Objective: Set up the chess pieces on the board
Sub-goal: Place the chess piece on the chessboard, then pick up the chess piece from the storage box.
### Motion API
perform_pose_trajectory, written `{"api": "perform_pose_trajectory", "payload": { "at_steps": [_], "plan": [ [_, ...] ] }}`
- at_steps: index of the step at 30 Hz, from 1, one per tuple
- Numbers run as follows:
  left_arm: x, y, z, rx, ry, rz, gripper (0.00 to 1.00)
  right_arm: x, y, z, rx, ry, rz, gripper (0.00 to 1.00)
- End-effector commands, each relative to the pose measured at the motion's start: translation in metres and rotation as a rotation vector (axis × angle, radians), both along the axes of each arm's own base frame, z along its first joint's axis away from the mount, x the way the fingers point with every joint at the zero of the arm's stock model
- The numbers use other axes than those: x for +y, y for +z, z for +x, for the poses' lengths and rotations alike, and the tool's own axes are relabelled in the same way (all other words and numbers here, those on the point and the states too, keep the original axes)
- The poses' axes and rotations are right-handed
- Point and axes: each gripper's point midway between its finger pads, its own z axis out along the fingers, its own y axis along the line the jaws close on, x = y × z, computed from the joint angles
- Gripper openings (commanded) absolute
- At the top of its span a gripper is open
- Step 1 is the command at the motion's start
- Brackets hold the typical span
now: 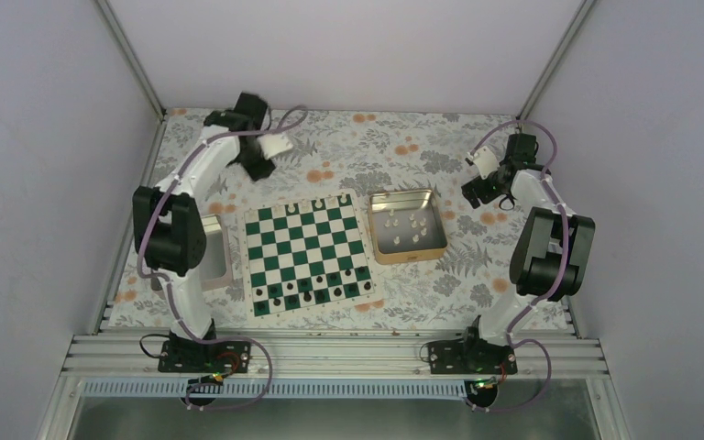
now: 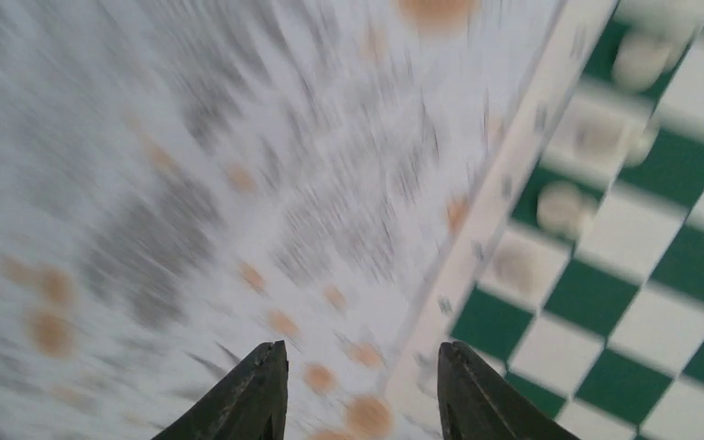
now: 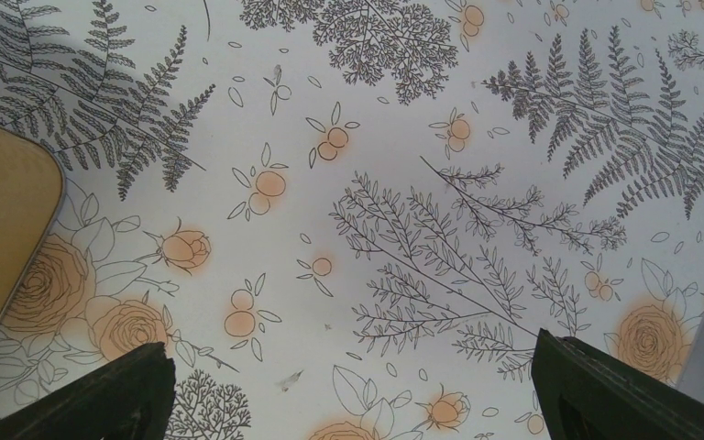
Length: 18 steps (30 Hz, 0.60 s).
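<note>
Overhead view of a floral tablecloth (image 3: pixel 477 110) with two robot arms, described left to right; at far left a grey tray (image 1: pixel 229 258) lies half hidden behind the left arm (image 1: pixel 170 234), just beside the board; the left gripper (image 2: pixel 362 403) hovers over bare cloth beyond the board's far left corner, its fingers (image 2: pixel 255 396) standing a moderate way apart with nothing between them; its wrist view is smeared with blur; being empty, it looks free to fetch another piece.

In the centre lies the green and white board (image 1: pixel 307 247); the dark pieces (image 1: pixel 304 290) fill its two near rows; placed cream pieces (image 2: pixel 560 206) stand on the far row, only the left end of which is bare, so the set-up seems well under way.

Just right of the board sits a tan tin (image 1: pixel 410 258) holding the loose cream chess pieces (image 1: pixel 412 221) that are waiting to be placed.

At far right the right gripper (image 3: pixel 353 394) hangs over patterned cloth beyond the tin, jaws spread wide and empty, probably parked clear of the work.
</note>
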Motion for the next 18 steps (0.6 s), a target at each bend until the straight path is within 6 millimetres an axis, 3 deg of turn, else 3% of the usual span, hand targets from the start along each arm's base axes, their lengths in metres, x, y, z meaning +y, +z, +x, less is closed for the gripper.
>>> {"api": "perform_pose_trajectory", "payload": {
  "at_steps": [1, 4, 9, 13, 18],
  "plan": [
    [-0.085, 0.082, 0.014, -0.147, -0.155, -0.073, 0.43, -0.004, -0.003, 0.001, 0.005, -0.004, -0.002, 1.0],
    [-0.162, 0.108, 0.012, -0.198, -0.3, -0.148, 0.43, -0.004, -0.004, 0.0, 0.009, -0.007, 0.004, 1.0],
    [-0.266, 0.098, -0.003, -0.212, -0.504, -0.19, 0.43, -0.009, 0.001, 0.003, -0.003, -0.027, 0.001, 1.0],
    [-0.316, 0.088, -0.013, -0.222, -0.59, -0.252, 0.43, -0.018, -0.003, 0.002, 0.013, -0.055, 0.004, 1.0],
    [-0.359, 0.074, -0.024, -0.233, -0.648, -0.353, 0.43, -0.018, -0.004, 0.002, 0.014, -0.053, 0.02, 1.0]
  ]
}}
